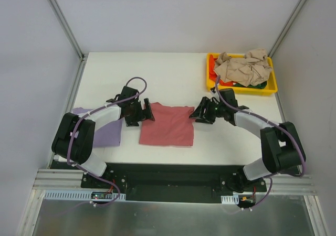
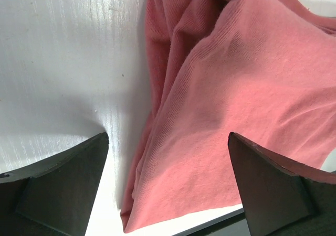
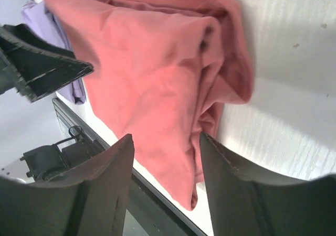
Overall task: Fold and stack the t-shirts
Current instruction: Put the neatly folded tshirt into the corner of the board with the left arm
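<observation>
Red-pink t-shirt (image 1: 168, 125): lies as a rough folded rectangle at the centre of the overhead view, between the two claws. Its side edges bunch into loose ridges in both wrist views.
Lavender t-shirt (image 1: 107, 132): flat at lower left of the overhead view, partly under the left arm, near the red-pink one but apart from it.
Other t-shirts: a crumpled beige one (image 1: 247, 67) heaped in the yellow tray (image 1: 272, 89) at upper right, with red (image 1: 211, 68) and dark green (image 1: 244, 84) cloth showing beneath it.
Left gripper (image 1: 146, 113): jaws spread wide and gripping nothing, hanging over the shirt's upper left corner.
Right gripper (image 1: 199, 113): jaws parted and empty, over the upper right corner.
Handling: probably light, limp and not fragile. The cloth would sag and drag on the table (image 1: 157, 73) rather than keep its shape (a one-point lift would likely undo the fold).
Where to take hold: pinch all layers together at both side edges, near matching corners, so the fold travels as one piece.
</observation>
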